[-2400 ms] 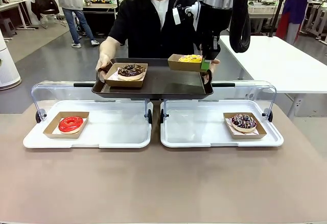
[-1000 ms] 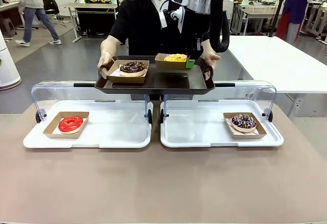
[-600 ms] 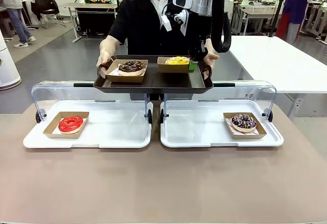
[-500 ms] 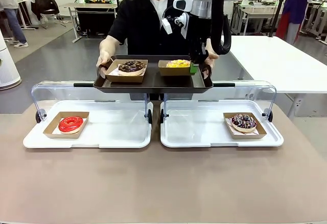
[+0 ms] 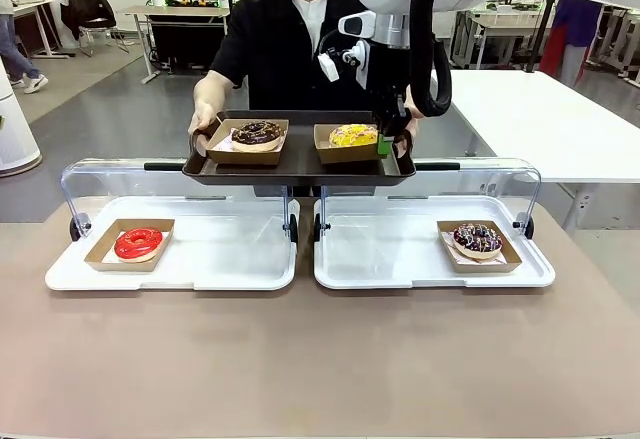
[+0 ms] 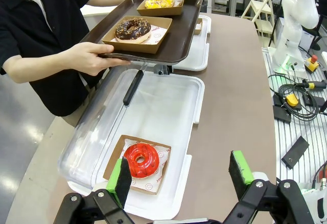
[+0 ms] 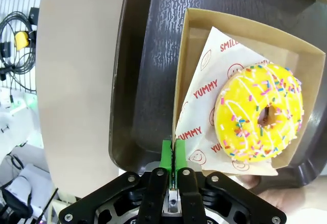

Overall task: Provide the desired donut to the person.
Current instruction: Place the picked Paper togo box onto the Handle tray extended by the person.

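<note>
While the right gripper [image 7: 173,158] pinches the wall of the yellow donut's box [image 7: 181,89] at its 6 o'clock edge, the box sits on the dark tray [image 5: 300,162] held by the person [image 5: 285,44]. At the tray's 9 o'clock rests a chocolate donut [image 5: 257,134]. Above the bench [image 6: 230,106], the left gripper [image 6: 181,175] hangs spread near a red donut [image 6: 140,159].
</note>
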